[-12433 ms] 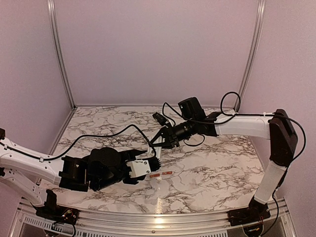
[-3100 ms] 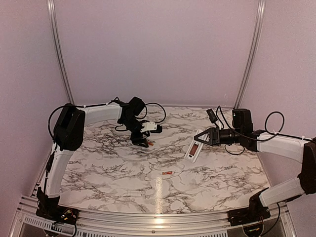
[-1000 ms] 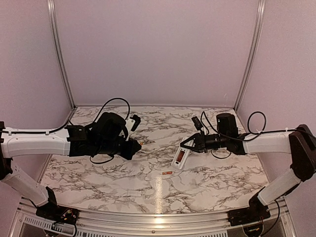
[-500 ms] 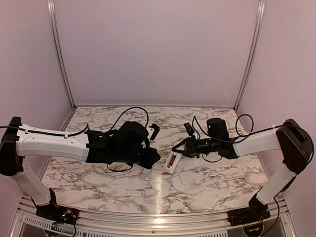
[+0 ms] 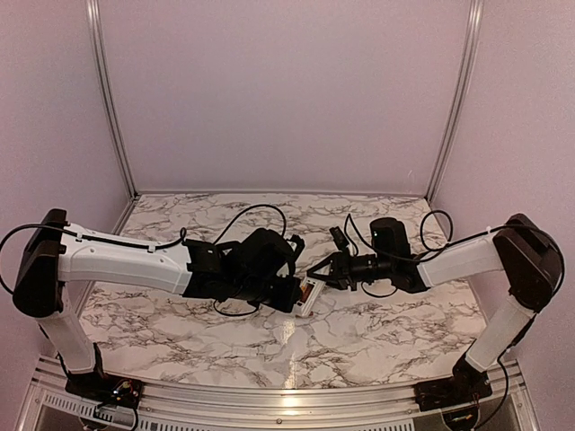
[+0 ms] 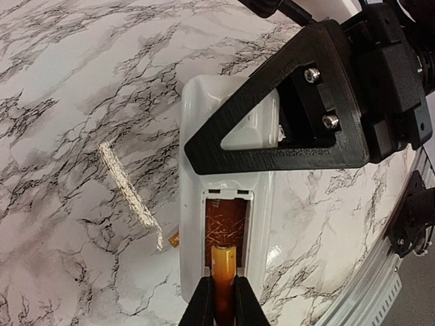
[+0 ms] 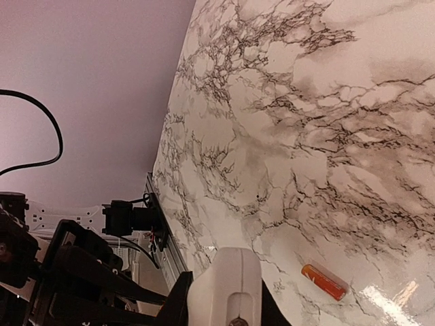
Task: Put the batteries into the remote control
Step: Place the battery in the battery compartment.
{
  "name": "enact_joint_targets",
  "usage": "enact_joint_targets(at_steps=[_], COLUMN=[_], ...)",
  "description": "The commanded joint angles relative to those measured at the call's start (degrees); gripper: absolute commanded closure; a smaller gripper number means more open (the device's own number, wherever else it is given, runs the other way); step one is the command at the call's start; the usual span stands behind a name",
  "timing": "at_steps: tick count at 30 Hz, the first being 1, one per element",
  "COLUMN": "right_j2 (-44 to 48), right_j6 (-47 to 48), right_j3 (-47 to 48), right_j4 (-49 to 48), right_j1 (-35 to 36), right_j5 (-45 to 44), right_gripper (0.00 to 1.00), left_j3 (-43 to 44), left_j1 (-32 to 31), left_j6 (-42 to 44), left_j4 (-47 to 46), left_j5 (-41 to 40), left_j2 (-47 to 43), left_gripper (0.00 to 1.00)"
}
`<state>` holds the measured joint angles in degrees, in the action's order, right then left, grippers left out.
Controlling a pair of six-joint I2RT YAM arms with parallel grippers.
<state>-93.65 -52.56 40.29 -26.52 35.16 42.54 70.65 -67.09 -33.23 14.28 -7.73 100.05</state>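
Observation:
The white remote control point(image 6: 194, 197) lies back-up, its battery recess point(image 6: 226, 224) open. My right gripper point(image 7: 224, 302) is shut on the remote's far end; one black triangular finger point(image 6: 285, 129) crosses it. My left gripper point(image 6: 223, 291) is shut on an orange battery point(image 6: 223, 268), whose pale tip sits over the near end of the recess. The second battery point(image 7: 324, 281) lies loose on the marble beside the remote; only its end point(image 6: 174, 238) shows in the left wrist view. In the top view both grippers meet at the remote point(image 5: 307, 294) at table centre.
The marble tabletop point(image 5: 386, 323) has a metal rail along its front edge point(image 5: 269, 395). Pale walls close in the back and sides. A bright glare streak point(image 6: 129, 190) lies on the marble left of the remote. Cables trail from both wrists.
My left arm has swung from the back left to the centre with the battery. My right gripper has carried the remote leftward to meet it. The battery tip is now at the recess.

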Motion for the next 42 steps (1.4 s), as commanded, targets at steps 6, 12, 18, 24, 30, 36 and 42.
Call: enact_joint_targets(at_steps=[6, 12, 18, 24, 30, 36, 42], right_j2=[-1.8, -2.0, -2.4, -2.4, -2.8, -3.9, -4.0], right_j6=[-2.8, -3.1, -4.4, -5.6, -7.9, -10.4, -10.5], right_j3=[0.5, 0.7, 0.5, 0.5, -0.5, -1.2, -0.8], right_j4=[-4.5, -4.4, -5.5, -6.4, -9.3, -12.5, -12.3], right_j1=[0.7, 1.2, 1.3, 1.4, 1.4, 1.4, 1.4], right_j5=[0.7, 0.5, 0.6, 1.1, 1.7, 2.9, 3.2], right_gripper=[1.0, 1.0, 1.0, 1.0, 1.0, 1.0, 1.0], left_j3=[3.9, 6.5, 7.8, 9.7, 11.7, 12.4, 12.9], left_j1=[-0.4, -0.4, -0.4, -0.4, -0.8, -0.8, -0.8], left_j6=[-0.5, -0.6, -0.5, -0.8, -0.6, -0.3, -0.4], left_j4=[4.8, 8.3, 9.8, 12.3, 14.7, 15.9, 16.8], left_j5=[-2.0, -3.2, -4.2, -5.9, -8.0, -9.0, -9.6], left_j2=[3.4, 6.0, 7.4, 9.2, 10.8, 11.4, 11.4], left_gripper=[1.0, 1.0, 1.0, 0.95, 0.91, 0.83, 0.78])
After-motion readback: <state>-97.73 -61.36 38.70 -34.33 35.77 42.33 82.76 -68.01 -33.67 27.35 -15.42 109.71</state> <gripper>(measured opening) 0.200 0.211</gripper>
